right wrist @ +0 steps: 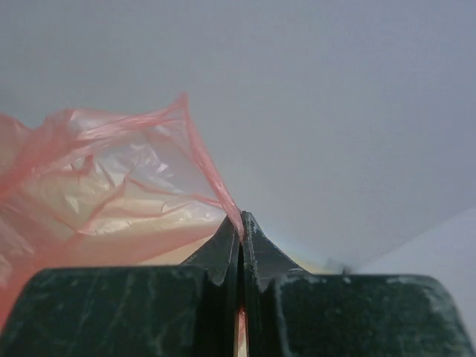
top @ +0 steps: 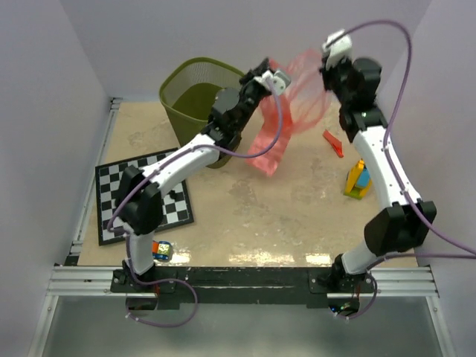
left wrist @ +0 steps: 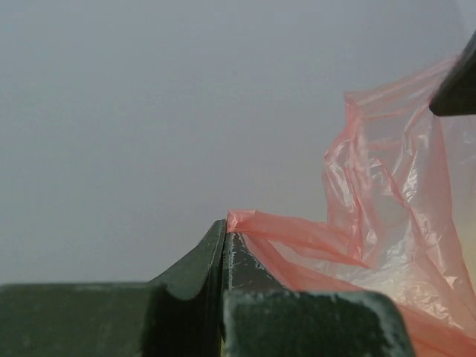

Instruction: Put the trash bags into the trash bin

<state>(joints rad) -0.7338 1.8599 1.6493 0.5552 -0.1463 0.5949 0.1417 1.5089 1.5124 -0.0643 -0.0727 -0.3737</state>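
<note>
Overhead view, wrist close-ups (bag (top: 297,104) shared)

From the top view I saw a mottled beige table (top: 245,223) mid-frame, boxed in by plain pale walls: back wall (top: 186,30) on top, left wall (top: 37,134), right wall (top: 454,111). Aluminium rails (top: 82,281) ran along the bottom and up the left. Light was soft and even. Both wrist views showed the bag in my gripper fingers against grey wall (left wrist: 149,111).

My trash bag (top: 294,111) is translucent pink-red, the trash bin (top: 178,123) olive-green mesh. The board (top: 111,216) is black-and-white chequered, my worktop (top: 282,216) mottled beige.
</note>
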